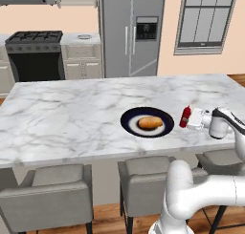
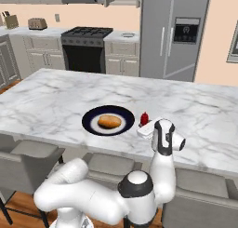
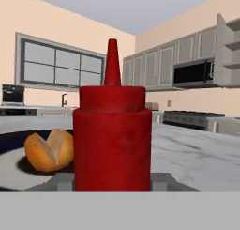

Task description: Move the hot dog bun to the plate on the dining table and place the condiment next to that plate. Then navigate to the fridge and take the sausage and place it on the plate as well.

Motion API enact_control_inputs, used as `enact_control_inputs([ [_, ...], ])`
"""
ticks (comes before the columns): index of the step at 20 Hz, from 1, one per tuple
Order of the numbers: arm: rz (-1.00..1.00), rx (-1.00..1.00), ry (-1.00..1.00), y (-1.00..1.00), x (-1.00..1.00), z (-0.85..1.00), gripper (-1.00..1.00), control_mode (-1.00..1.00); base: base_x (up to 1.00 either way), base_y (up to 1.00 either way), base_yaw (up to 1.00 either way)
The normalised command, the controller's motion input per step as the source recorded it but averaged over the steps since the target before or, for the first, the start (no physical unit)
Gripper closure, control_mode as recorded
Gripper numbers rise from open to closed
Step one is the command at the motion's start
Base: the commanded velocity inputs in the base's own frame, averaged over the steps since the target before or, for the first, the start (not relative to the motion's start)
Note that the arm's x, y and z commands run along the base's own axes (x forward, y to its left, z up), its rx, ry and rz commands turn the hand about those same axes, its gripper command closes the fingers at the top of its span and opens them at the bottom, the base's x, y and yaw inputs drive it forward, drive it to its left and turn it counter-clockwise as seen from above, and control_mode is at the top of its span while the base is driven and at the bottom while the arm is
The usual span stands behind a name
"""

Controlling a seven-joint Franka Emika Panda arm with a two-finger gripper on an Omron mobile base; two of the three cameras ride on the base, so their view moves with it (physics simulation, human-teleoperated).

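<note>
The hand (image 1: 190,121) is held level over the table (image 1: 67,118), clenched around the upright red condiment (image 1: 185,116). Going left to right in the left base view, the hot dog bun (image 1: 150,122) is seen lying on the dark plate (image 1: 129,119), and the condiment is held just beside the plate's right rim.

the white arm rises from the base, bends at a dark-jointed elbow and reaches level over the table edge. its wrist lies about horizontal, hand pointing sideways. the gripper (image 1: 191,119) is closed on the red bottle (image 1: 185,116), which stands upright between the fingers; in the hand view the bottle (image 3: 112,137) sits squarely between the tips.
</note>
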Motion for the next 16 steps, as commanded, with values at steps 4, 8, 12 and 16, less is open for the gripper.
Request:
enact_control_inputs([
  [4, 0.04, 0.0, 0.05, -0.1, 0.42, -0.36, 1.0, -1.0, 0.0, 0.0, 0.0],
  [8, 0.07, 0.0, 0.04, -0.01, 0.31, -0.4, 1.0, -1.0, 0.0, 0.0, 0.0],
  [12, 0.05, 0.0, 0.0, 0.0, 0.02, -0.42, -1.0, -1.0, 0.0, 0.0, 0.0],
  [16, 0.0, 0.06, -0.06, -0.21, -0.1, -0.21, -1.0, -1.0, 0.0, 0.0, 0.0],
])
